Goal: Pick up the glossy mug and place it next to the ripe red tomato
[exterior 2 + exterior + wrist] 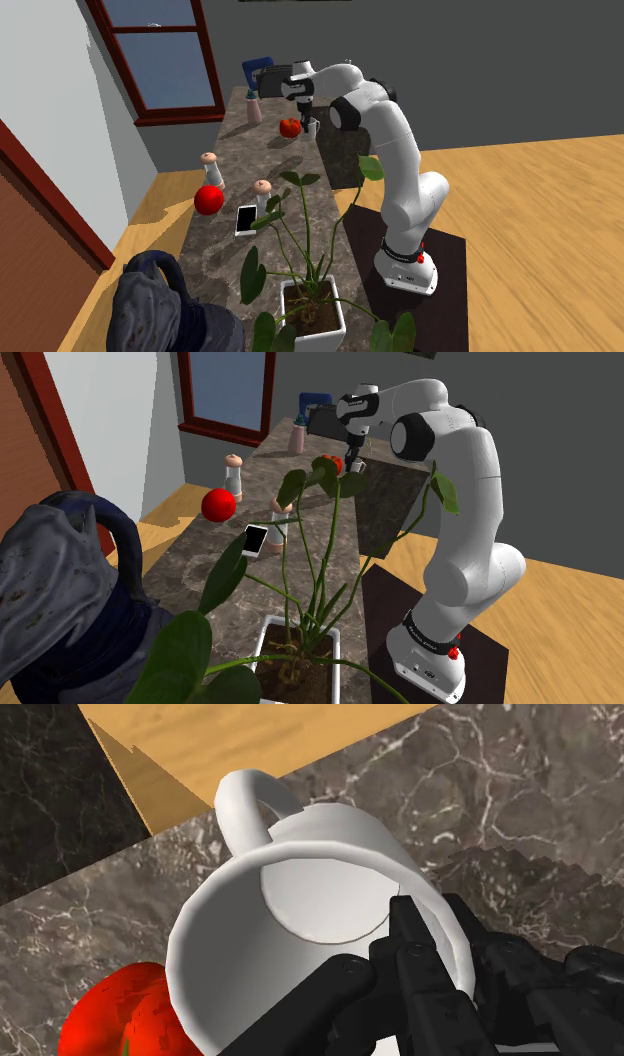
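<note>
A plain white mug [300,904] with a loop handle is clasped by its rim in my black gripper [435,919]: one finger is inside the cup, the other outside its wall. A red tomato [115,1014] with a bit of green lies right beside the mug on the dark marble counter [520,794]. In the second exterior view the mug [313,126] hangs under the gripper [306,114], close to the tomato [290,127] at the counter's far end. Whether the mug rests on the counter I cannot tell. In the shoulder view, leaves partly hide the gripper [354,460] and the tomato [334,464].
A potted plant [300,652] stands at the near end of the counter beside a dark lumpy figure [60,602]. Mid-counter lie a red ball [208,200], a white phone [246,219] and two shakers [212,168] [263,195]. A pink bottle [255,108] and a dark box [272,80] stand behind the tomato.
</note>
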`<act>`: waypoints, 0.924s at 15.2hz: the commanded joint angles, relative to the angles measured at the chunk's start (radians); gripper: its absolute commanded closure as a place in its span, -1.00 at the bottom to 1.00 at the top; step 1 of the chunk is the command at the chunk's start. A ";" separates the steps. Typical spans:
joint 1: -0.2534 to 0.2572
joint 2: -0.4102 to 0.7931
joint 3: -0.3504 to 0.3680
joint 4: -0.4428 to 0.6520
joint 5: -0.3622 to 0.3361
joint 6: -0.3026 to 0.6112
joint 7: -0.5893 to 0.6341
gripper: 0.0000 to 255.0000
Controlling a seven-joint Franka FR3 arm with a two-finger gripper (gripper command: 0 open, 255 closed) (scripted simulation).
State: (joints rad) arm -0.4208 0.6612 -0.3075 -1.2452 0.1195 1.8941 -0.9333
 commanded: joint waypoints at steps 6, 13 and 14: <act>0.003 0.020 0.004 -0.059 0.006 0.079 -0.001 1.00; 0.002 0.048 0.010 -0.095 0.013 0.142 -0.003 1.00; 0.002 0.048 0.010 -0.095 0.013 0.142 -0.003 1.00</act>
State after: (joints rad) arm -0.4183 0.7080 -0.2980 -1.3396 0.1321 2.0338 -0.9358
